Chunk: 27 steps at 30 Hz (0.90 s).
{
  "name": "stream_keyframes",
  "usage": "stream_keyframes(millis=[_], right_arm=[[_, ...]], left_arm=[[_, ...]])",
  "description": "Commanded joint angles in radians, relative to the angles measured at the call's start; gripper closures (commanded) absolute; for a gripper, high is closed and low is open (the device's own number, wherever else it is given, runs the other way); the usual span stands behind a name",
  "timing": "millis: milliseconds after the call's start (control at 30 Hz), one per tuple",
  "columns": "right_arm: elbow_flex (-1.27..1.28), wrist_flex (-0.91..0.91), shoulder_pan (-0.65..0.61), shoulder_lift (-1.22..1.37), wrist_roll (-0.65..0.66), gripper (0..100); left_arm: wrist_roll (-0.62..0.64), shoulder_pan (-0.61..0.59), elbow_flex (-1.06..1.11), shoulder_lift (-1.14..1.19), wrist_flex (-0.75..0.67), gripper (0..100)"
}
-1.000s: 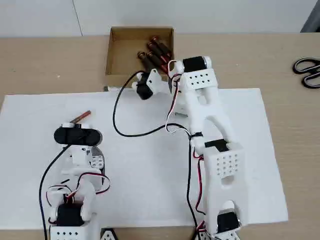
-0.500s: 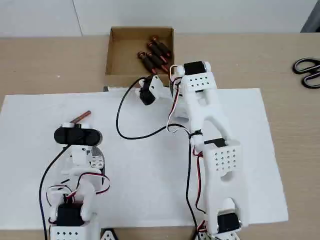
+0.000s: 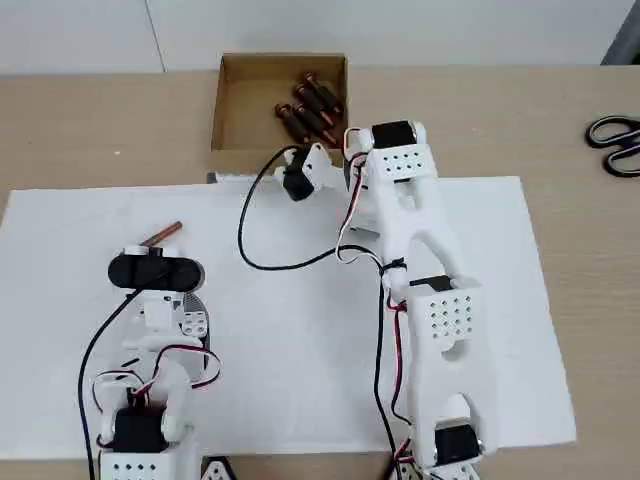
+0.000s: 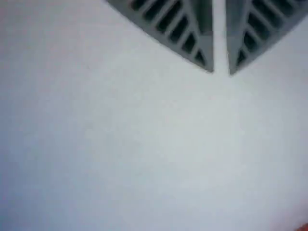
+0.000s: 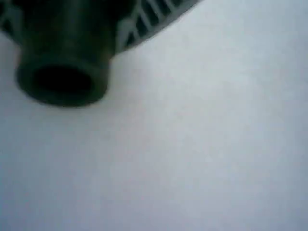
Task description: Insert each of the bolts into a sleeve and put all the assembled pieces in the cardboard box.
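The cardboard box (image 3: 232, 112) stands at the table's far edge with several brown assembled pieces (image 3: 308, 107) in its right half. My right gripper (image 3: 300, 176) hovers over the white paper just in front of the box, shut on a dark sleeve (image 5: 62, 79) whose open end faces the camera. A brown bolt (image 3: 160, 234) lies on the paper at the left. Just in front of that bolt, my left gripper (image 4: 220, 67) points down at the paper, shut and holding nothing.
White paper (image 3: 300, 330) covers the table's middle. A small grey piece (image 3: 222, 178) lies at the paper's far edge by the box front. Scissors (image 3: 615, 140) rest at the far right. A black cable (image 3: 250, 255) loops from the right arm.
The right gripper with the sleeve has shifted slightly to the right along the box's front edge. The left arm has kept still.
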Motion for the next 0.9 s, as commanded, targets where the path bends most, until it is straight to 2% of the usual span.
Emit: stream_keyframes(millis=[0, 233, 367, 600, 767, 867], right_arm=[[-0.035, 0.031, -0.013, -0.097, -0.112, 99.1], [-0.026, 0.036, -0.021, -0.306, -0.351, 99.5], [0.063, 0.048, -0.001, -0.401, -0.476, 99.5], [0.371, 0.047, 0.131, -0.661, -0.635, 99.5], [0.623, 0.047, 0.189, -0.862, -0.773, 99.5], [0.795, 0.045, 0.208, -0.992, -0.798, 99.5]], left_arm=[[0.000, -0.006, -0.005, -0.011, -0.018, 99], [0.000, -0.005, -0.007, -0.011, -0.021, 99], [-0.002, -0.002, -0.005, -0.009, -0.021, 99], [-0.012, -0.006, -0.010, -0.005, -0.018, 99], [-0.121, -0.011, -0.079, -0.003, 0.029, 99], [-0.140, -0.041, -0.140, -0.003, 0.071, 99]])
